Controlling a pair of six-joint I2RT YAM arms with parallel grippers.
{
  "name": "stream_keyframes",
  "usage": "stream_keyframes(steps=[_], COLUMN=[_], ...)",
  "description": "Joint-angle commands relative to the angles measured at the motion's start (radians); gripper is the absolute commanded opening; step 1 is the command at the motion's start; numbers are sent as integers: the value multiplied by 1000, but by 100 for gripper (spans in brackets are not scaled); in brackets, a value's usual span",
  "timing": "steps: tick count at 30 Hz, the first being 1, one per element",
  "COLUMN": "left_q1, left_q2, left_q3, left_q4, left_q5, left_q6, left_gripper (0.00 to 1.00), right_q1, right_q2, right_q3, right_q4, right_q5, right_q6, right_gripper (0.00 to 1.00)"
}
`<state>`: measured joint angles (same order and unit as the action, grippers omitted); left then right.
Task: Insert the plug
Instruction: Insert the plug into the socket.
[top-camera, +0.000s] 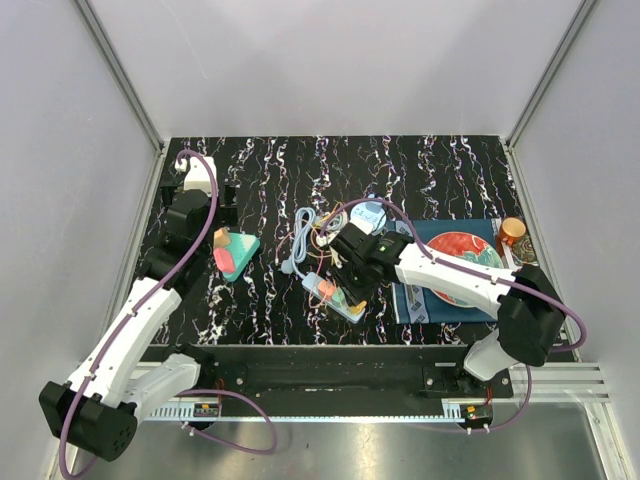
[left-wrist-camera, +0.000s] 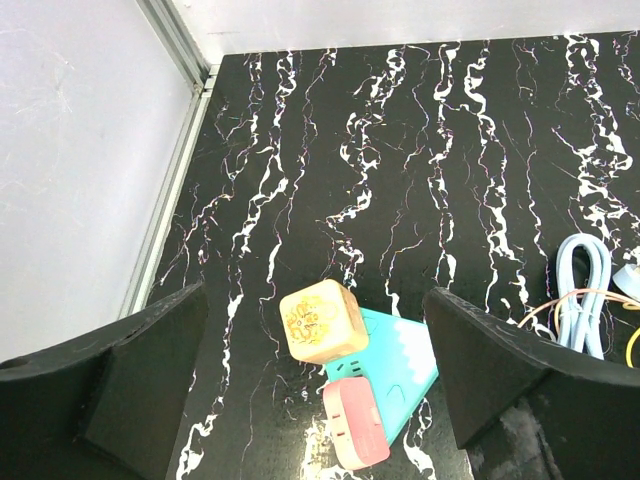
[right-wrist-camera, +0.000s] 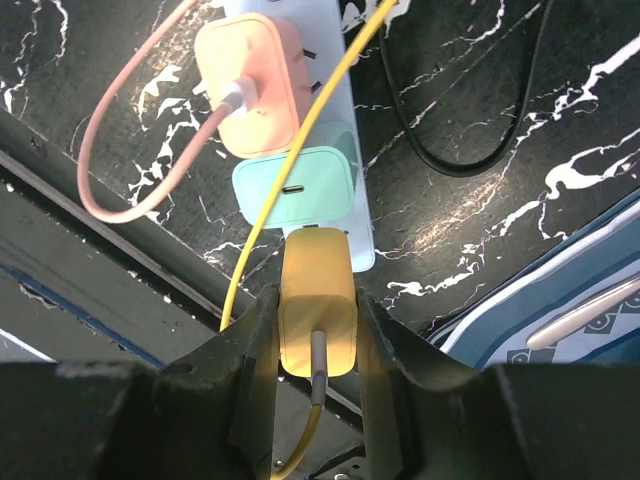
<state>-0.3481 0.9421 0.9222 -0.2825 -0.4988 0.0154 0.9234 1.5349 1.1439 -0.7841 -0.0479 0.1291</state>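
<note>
Right wrist shows right end effector (right-wrist-camera: 316, 303) clamping yellow plug (right-wrist-camera: 316, 285), prongs hidden at power strip (right-wrist-camera: 362, 200).

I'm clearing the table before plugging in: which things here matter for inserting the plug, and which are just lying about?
Job: yellow plug, gripped in the right hand; power strip.

Lying about: wooden cube, teal wedge, pink block, blue cable coil, red plate, copper jar.

Yellow plug (right-wrist-camera: 315, 315) w/ a yellow cord sits at the end of the pale blue power strip (right-wrist-camera: 315, 45), lined up lengthwise w/ it. Prongs hidden tbh, can't tell if it's in.
</note>
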Motion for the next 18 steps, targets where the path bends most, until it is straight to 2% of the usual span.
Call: stream_keyframes(steps=[1,18], left_q1=[4,3], left_q2=[-25,-26], left_q3=[-8,-9], left_q4=[52,52], left_q5=[-24,-17], left_q6=[15,20], left_gripper=[96,96], right_q1=[8,20], right_q2=[8,45], right_q3=[0,23], right_q4=[19,20], right_q5=[101,19], right_q6=[64,37], right_gripper=[0,0])
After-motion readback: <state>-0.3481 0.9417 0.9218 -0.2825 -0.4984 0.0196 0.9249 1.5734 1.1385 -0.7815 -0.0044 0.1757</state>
